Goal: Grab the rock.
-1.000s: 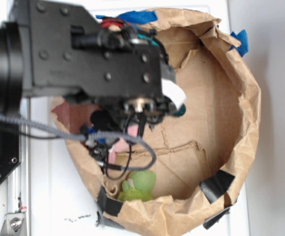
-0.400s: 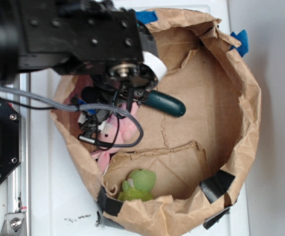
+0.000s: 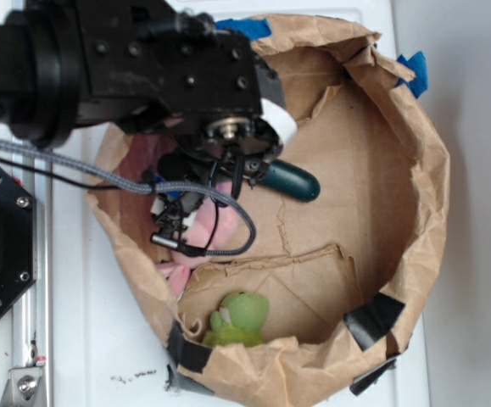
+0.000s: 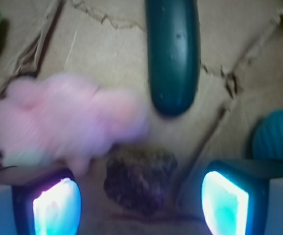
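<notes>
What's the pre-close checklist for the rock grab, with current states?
1. End effector open: ok, both fingers apart, gap empty.
2. Rock centred between the fingers: ok, it sits in the middle of the gap in the wrist view.
3. Pink plush toy clear of the closing path: not ok, its edge lies right by the rock and near one finger.
4. Dark green oblong piece clear: ok, it lies beyond the rock, apart from it.
5. Blue ball clear: ok, off to the side, outside the fingers.
6. Fingers low enough to straddle the rock: cannot tell, and the exterior view hides the rock behind the arm.
</notes>
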Robot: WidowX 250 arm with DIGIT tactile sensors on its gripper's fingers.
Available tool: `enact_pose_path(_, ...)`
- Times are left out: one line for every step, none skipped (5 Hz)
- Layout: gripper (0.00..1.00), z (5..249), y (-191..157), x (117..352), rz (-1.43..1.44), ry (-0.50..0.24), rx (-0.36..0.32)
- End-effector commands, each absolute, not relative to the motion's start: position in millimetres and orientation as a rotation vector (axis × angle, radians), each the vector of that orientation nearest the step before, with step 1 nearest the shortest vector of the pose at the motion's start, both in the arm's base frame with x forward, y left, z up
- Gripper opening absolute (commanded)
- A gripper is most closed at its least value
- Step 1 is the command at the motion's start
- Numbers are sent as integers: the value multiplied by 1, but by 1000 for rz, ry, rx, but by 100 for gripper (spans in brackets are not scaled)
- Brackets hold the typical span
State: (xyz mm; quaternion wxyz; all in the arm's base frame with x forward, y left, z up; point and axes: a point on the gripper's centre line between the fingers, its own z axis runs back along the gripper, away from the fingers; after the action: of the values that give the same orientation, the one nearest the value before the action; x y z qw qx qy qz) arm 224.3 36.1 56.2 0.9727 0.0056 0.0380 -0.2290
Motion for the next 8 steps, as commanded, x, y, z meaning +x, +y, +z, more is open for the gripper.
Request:
enact_pose_path(100,26,24,242,-468,-89,-71)
enact_pose_path(100,14,20,242,-478,-63,-71)
enact_pose_path(100,5,15,238,-494,-45,-51)
enact_pose_path(100,8,15,240,-496,-45,-43)
enact_pose_path(100,18,15,237,-513,-38,-58)
enact_pose_path(100,33,12,227,-530,-41,-91)
enact_pose_path(100,47,11,216,-535,-52,-105)
enact_pose_path(100,42,15,211,-528,-25,-101)
